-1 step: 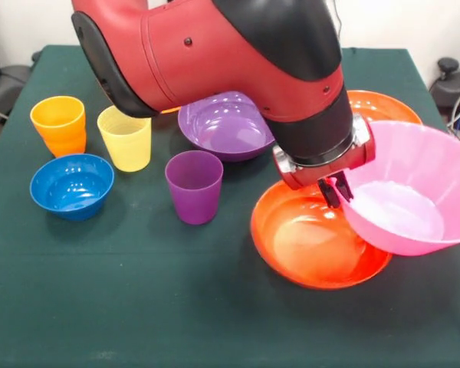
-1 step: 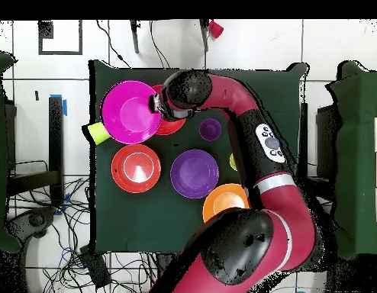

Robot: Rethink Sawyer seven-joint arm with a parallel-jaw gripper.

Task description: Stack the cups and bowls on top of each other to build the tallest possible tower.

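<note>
Front view | gripper (image 1: 336, 192) clenched on rim of glossy pink bowl (image 1: 414, 192), tilted at right — over shallow red-orange bowl (image 1: 314, 245) | tapered translucent purple cup (image 1: 194, 186) centre — upright, apart

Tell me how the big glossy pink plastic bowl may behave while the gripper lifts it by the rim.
The big glossy pink plastic bowl is tilted, its rim between the fingers of the gripper, so it may swing or hang crooked. Its shiny wall looks slippery and could slide out. It overlaps the red-orange shallow bowl and may nudge it.
</note>
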